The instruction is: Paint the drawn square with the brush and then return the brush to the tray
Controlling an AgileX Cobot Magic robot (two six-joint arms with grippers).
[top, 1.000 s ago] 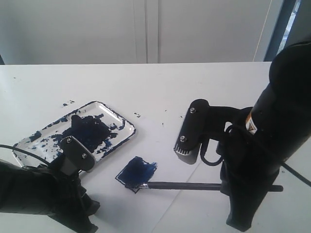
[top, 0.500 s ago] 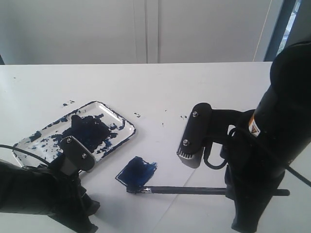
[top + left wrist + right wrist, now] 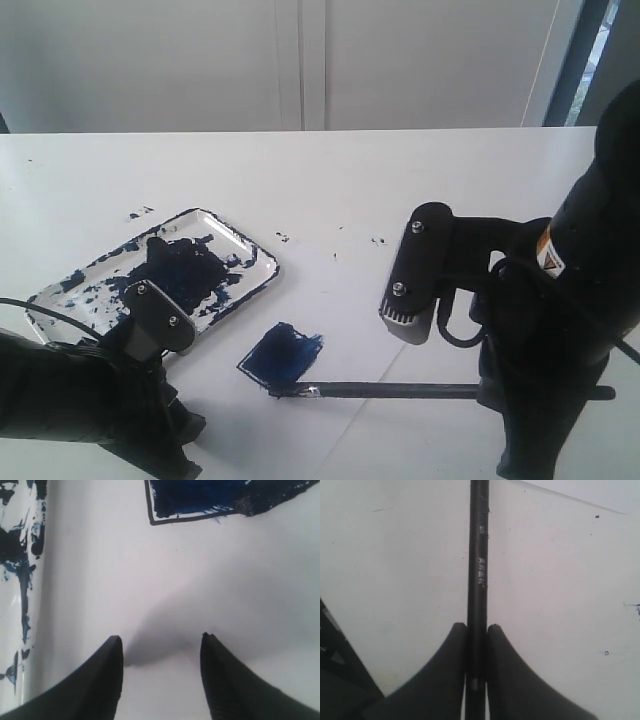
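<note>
So the right hand (image 3: 477,630) pinched the brush (image 3: 390,390) well back on its handle; the left hand (image 3: 160,636) sat spread. Bristles met the drawn square (image 3: 283,356) at its 6 o'clock edge, so any wobble could've smeared past the outline, or dripped en route to the tray (image 3: 240,238) at 10 o'clock.

- The tabletop (image 3: 400,170) is seen as smooth, white and matt.
- The tray (image 3: 246,242) is finished in glossy white and smeared with dark blue paint.
- The brush (image 3: 390,390) is given a smooth black handle with a slight sheen; its ferrule (image 3: 305,389) looks like silvery metal.
- The drawn square (image 3: 283,355) is coated in streaky dark blue paint.
- The left fingers (image 3: 220,680) are shown matt black and faintly ribbed.
</note>
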